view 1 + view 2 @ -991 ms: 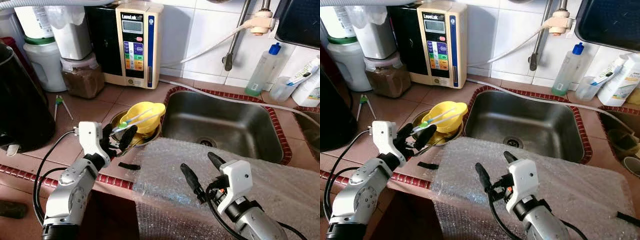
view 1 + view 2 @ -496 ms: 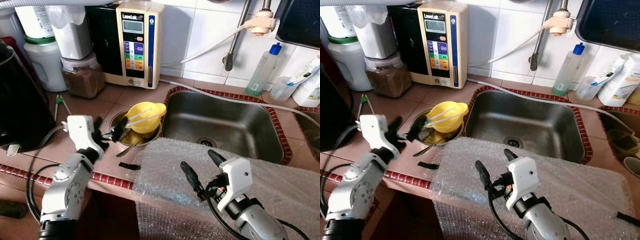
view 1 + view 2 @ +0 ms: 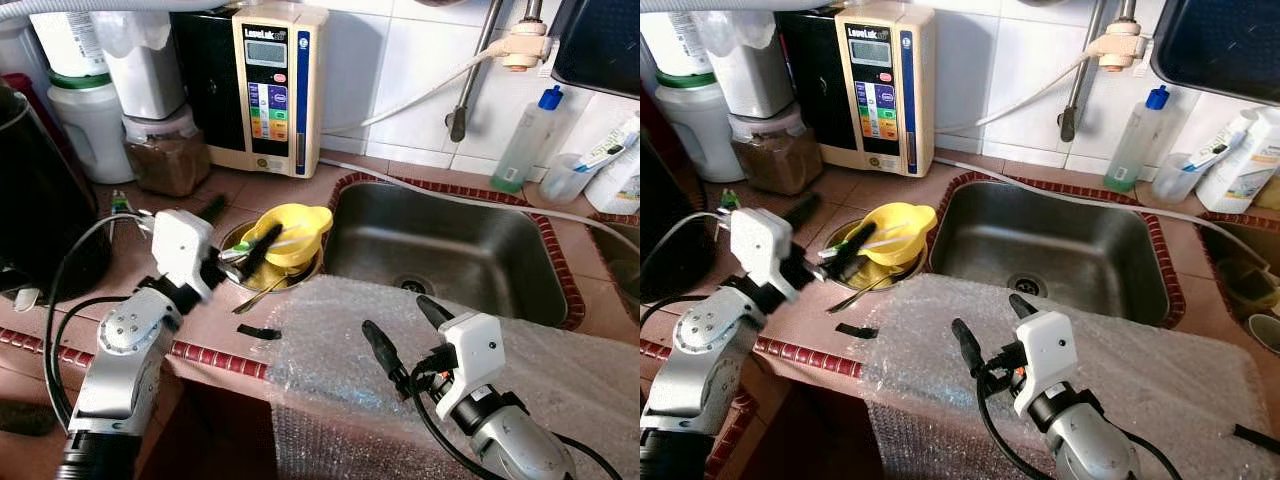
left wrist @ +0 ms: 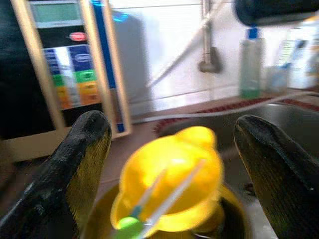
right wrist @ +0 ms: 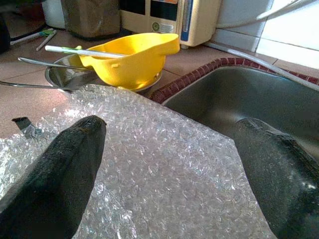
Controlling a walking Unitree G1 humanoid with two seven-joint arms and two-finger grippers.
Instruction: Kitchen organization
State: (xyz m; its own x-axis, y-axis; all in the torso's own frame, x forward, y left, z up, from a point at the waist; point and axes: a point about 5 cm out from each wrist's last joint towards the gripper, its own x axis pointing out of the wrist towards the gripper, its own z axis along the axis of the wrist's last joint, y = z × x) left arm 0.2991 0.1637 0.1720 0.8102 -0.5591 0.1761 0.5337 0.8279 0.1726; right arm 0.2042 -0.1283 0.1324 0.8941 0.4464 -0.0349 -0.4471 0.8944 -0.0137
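A yellow plastic bowl (image 3: 292,230) sits tilted inside a steel bowl (image 3: 297,272) on the tiled counter, left of the sink (image 3: 450,250). A white stick with a green end (image 5: 82,51) lies across the yellow bowl, and a spoon handle (image 3: 255,297) pokes out of the steel bowl. My left gripper (image 3: 238,228) is open just left of the bowls, one finger over the steel bowl's rim; the left wrist view frames the yellow bowl (image 4: 172,174) between its fingers (image 4: 84,149). My right gripper (image 3: 396,315) hovers open over a bubble wrap sheet (image 3: 500,340).
A beige water ioniser (image 3: 270,90), a jar of brown powder (image 3: 165,155) and white containers line the back wall. A black appliance (image 3: 40,210) stands at far left. A soap bottle (image 3: 525,140) stands behind the sink. A small black piece (image 3: 258,332) lies near the counter's front edge.
My left gripper rose a little and turned beside the bowls. The right arm has barely moved.
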